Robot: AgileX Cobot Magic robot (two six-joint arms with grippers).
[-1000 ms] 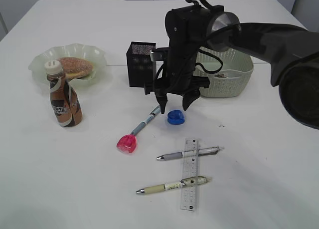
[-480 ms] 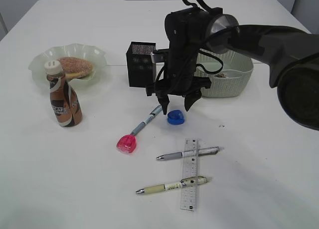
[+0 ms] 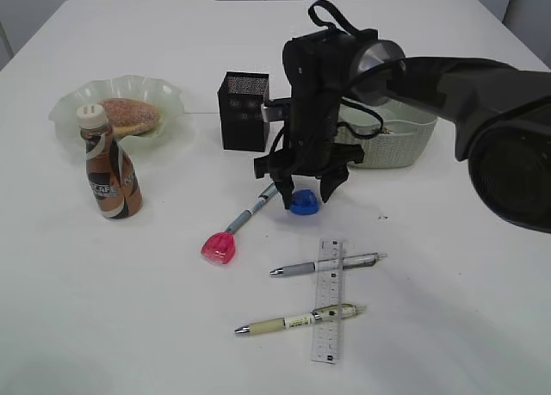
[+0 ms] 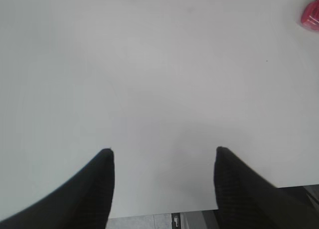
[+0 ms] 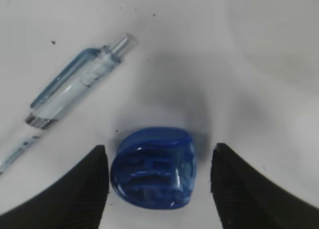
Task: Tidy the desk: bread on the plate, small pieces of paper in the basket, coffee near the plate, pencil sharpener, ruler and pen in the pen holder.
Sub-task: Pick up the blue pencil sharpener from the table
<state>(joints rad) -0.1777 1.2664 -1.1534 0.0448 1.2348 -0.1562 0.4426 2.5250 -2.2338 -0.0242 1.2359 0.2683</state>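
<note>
My right gripper is open and low over the desk, with a blue pencil sharpener between its fingers, neither finger pressing on it. A blue pen lies just left of it. A pink pencil sharpener sits at that pen's near end. Two more pens cross the clear ruler. The black pen holder stands behind. The bread lies on the plate, the coffee in front. My left gripper is open over bare desk.
The green basket stands behind the right arm, which hides most of its inside, but a few small pieces of paper show beside the arm. The near desk edge shows under the left gripper in the left wrist view.
The right gripper has come down from above the blue pencil sharpener, so its fingers now stand on either side of it. The left gripper has not visibly moved.
</note>
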